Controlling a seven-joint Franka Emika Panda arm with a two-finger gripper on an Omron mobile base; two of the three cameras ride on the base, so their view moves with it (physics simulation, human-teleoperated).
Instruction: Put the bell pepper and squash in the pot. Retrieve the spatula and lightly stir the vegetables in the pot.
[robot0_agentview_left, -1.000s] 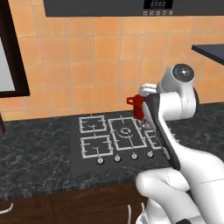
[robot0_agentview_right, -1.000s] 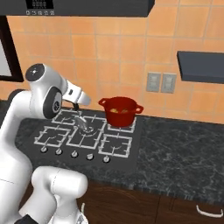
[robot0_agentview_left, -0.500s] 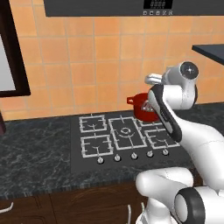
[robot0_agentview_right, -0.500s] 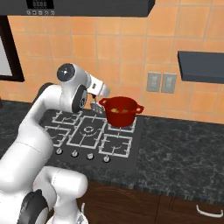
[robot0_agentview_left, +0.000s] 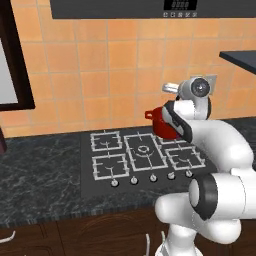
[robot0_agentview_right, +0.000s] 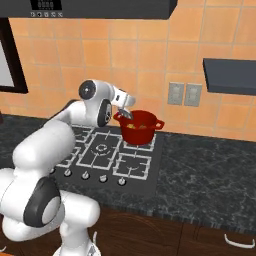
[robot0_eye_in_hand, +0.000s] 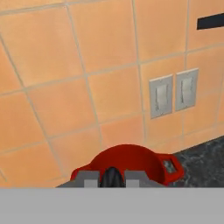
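The glossy red pot (robot0_agentview_right: 140, 133) stands on the cooktop's back right burner, with something yellowish showing inside it. In the left base view my own arm hides part of the pot (robot0_agentview_left: 158, 120). My gripper (robot0_agentview_right: 126, 110) hangs just above the pot's left rim, shut on a thin grey spatula (robot0_agentview_right: 128, 115) that points down toward the rim. Seen from the hand, the pot's rim (robot0_eye_in_hand: 131, 161) lies right below the gripper (robot0_eye_in_hand: 113, 179), and the spatula's dark handle (robot0_eye_in_hand: 113, 175) sits between the fingers.
A black gas cooktop (robot0_agentview_right: 106, 153) with a row of front knobs (robot0_agentview_left: 151, 178) is set in the dark stone counter (robot0_agentview_right: 210, 170). Two wall switches (robot0_eye_in_hand: 173, 93) sit on the orange tiles behind the pot. A dark shelf (robot0_agentview_right: 230, 75) hangs at the right.
My arm has swung from above the middle burners back and to the right, carrying the spatula to the pot's rim. The pot has stayed in place.
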